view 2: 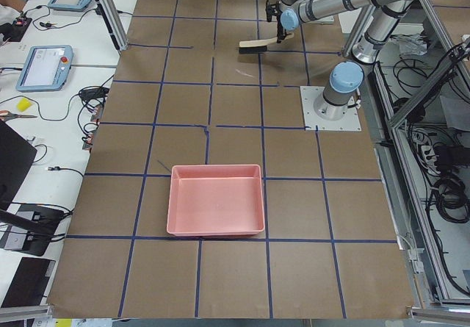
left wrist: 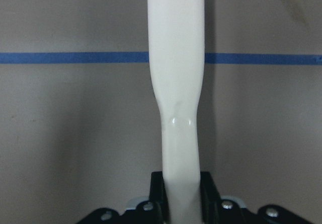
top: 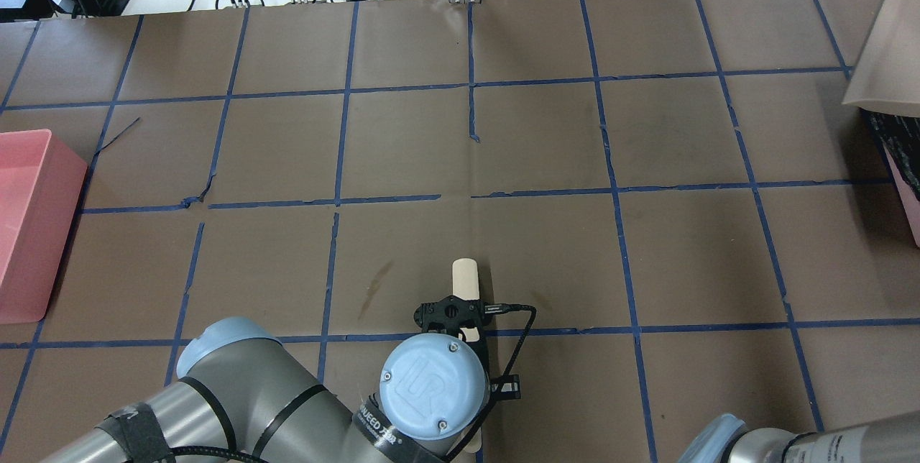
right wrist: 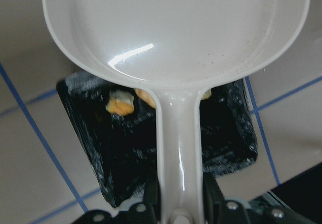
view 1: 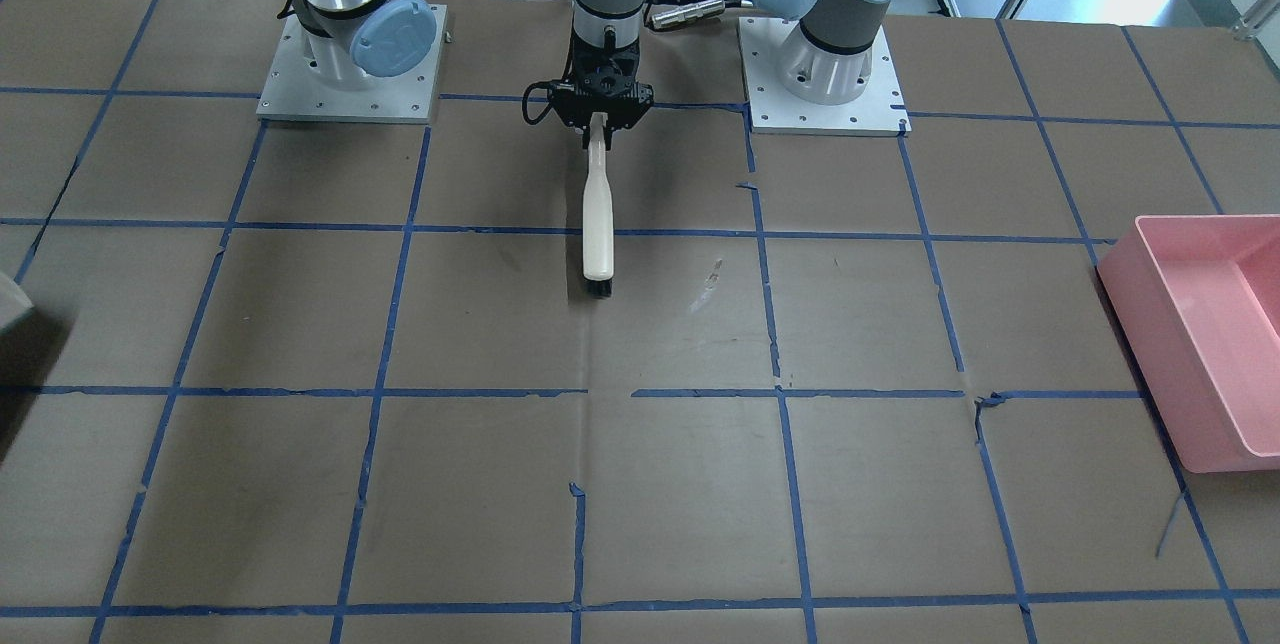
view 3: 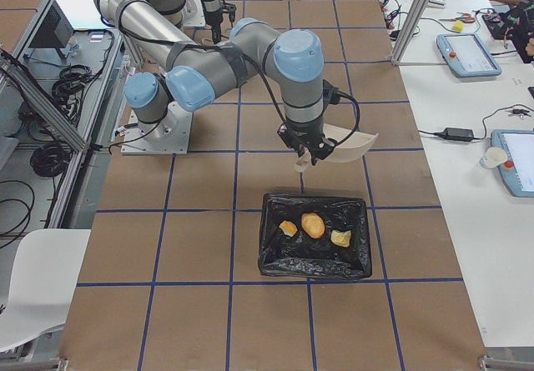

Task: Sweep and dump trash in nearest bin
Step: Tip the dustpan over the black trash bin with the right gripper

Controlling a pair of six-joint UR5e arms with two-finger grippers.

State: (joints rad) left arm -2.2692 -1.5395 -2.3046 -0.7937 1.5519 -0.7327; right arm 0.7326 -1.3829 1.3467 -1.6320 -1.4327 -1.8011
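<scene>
- Table (view 1: 300, 324): my brush head sits low at its middle, and I cannot tell whether it touches. Pressing down could scuff or tear the brown cover.
- Pink bin (view 2: 215, 231): it stands well apart at my left end, with nothing in it that I can see. Heading there would be wasted travel, since the black bin is the one in use.
- Black bin (view 3: 350, 264): all three lumps lie in it, so I judge the dump done. Its crinkled wall looks soft, and a careless drop of my right arm could snag and drag it.
- Dustpan (right wrist: 176, 32): my right gripper (right wrist: 180, 196) is clamped on its handle, with the pan over the bin, apart from it and looking empty. A fast swing away might clip the rim.
- Brush (view 1: 597, 224): my left gripper (view 1: 600, 114) is closed tight on its handle. A sideways jolt could twist it in the grip.
- Trash (view 3: 313, 224): the lumps are small and roundish, so a knocked bin could roll one out.
</scene>
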